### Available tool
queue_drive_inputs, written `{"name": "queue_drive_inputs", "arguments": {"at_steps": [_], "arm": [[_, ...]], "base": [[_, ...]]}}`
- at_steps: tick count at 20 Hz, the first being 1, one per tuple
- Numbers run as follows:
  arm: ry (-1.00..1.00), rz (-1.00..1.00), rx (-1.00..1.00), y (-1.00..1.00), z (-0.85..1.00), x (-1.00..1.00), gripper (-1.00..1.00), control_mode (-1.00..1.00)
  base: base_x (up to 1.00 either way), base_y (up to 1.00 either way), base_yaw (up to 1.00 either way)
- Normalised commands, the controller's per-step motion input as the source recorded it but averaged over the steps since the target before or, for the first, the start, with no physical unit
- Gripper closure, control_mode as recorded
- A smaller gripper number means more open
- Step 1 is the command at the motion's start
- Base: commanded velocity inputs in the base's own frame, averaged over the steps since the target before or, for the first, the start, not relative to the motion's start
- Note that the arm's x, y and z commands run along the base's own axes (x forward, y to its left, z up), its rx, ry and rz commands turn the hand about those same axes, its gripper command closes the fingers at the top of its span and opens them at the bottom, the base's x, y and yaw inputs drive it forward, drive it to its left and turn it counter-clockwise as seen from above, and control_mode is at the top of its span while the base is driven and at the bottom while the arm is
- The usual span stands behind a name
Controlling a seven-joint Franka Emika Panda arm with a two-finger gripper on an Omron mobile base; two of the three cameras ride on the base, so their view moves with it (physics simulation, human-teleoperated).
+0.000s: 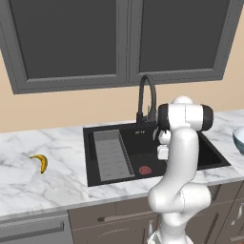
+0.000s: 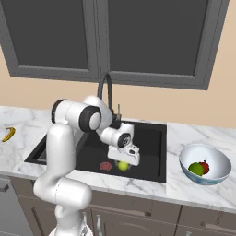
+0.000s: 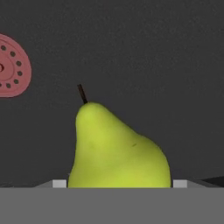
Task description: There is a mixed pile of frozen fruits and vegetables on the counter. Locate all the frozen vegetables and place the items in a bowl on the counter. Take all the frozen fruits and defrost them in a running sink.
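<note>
My gripper (image 2: 123, 162) reaches down into the black sink (image 2: 147, 143), shut on a yellow-green stemmed pear (image 2: 123, 166) just right of the reddish drain (image 2: 105, 166). In the hand view the pear (image 3: 116, 148) fills the gap between both fingertips above the dark basin floor, with the drain (image 3: 11, 65) at the upper left. The yellow banana (image 1: 40, 162) lies on the white marble counter (image 1: 47, 186) left of the sink (image 1: 138, 147). The pale bowl (image 2: 207, 177) stands on the counter to the right and holds a dark green ball (image 2: 196, 168) and a red round piece (image 2: 204, 167).
The tall black arched faucet (image 2: 105, 90) rises behind the basin, close to my arm. A grey ribbed tray (image 1: 112, 155) fills the sink's left part. Dark wall cabinets (image 1: 119, 38) hang above. The counter's front edge runs just below the sink.
</note>
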Motion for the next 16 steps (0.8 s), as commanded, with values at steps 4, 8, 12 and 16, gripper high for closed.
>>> {"name": "queue_drive_inputs", "arguments": {"at_steps": [4,8,12,16], "arm": [[0.0,-0.01,-0.02,0.0,-0.2,0.0,1.0,-1.0],[0.0,-0.01,0.0,0.0,-0.12,0.0,-1.0,-1.0],[0.0,0.0,0.0,0.0,-0.02,0.02,-1.0,-1.0],[0.01,0.0,0.0,0.0,0.0,0.0,-1.0,-1.0]], "base": [[0.0,0.0,0.0],[0.0,0.0,0.0],[0.0,0.0,0.0],[0.0,0.0,0.0]]}}
